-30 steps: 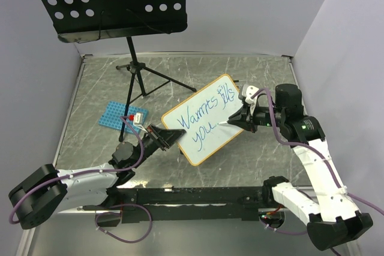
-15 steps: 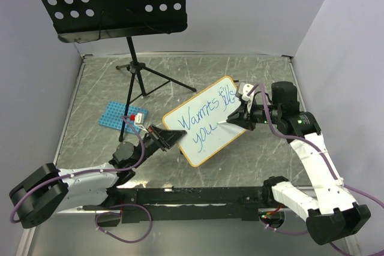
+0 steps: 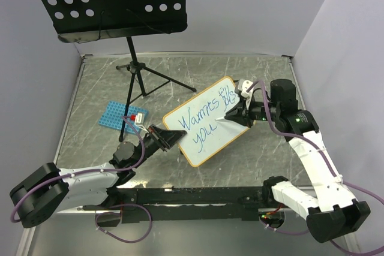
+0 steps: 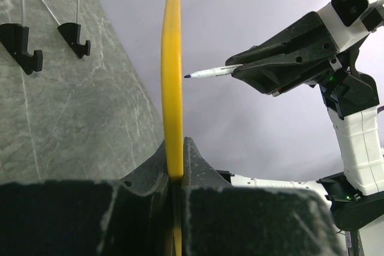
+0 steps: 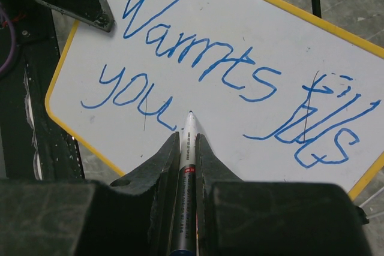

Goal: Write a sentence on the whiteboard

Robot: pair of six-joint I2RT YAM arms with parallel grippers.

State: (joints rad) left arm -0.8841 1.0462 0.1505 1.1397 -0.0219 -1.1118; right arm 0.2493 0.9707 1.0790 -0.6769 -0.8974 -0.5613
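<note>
The whiteboard (image 3: 217,141) is held tilted above the table, my left gripper (image 3: 174,138) shut on its lower left edge. In the left wrist view the board shows edge-on as a yellow strip (image 4: 172,76) pinched between my jaws (image 4: 175,145). The sentence (image 3: 204,115) is blue handwriting, "Warmts fills" over "you" (image 5: 204,58). My right gripper (image 5: 186,137) is shut on a white marker (image 5: 188,142). Its tip sits just right of "you", at or a hair off the board face (image 5: 228,130). From the side, the marker (image 4: 210,72) points at the board.
A black perforated music stand (image 3: 108,1) on a tripod (image 3: 141,73) stands at the back left. A blue perforated rack (image 3: 117,115) lies left of the board. Tripod feet (image 4: 24,52) rest on the grey table behind the board.
My right gripper has shifted a little with the marker, the tip staying beside "you". The writing looks the same. The left arm and board have not moved.
</note>
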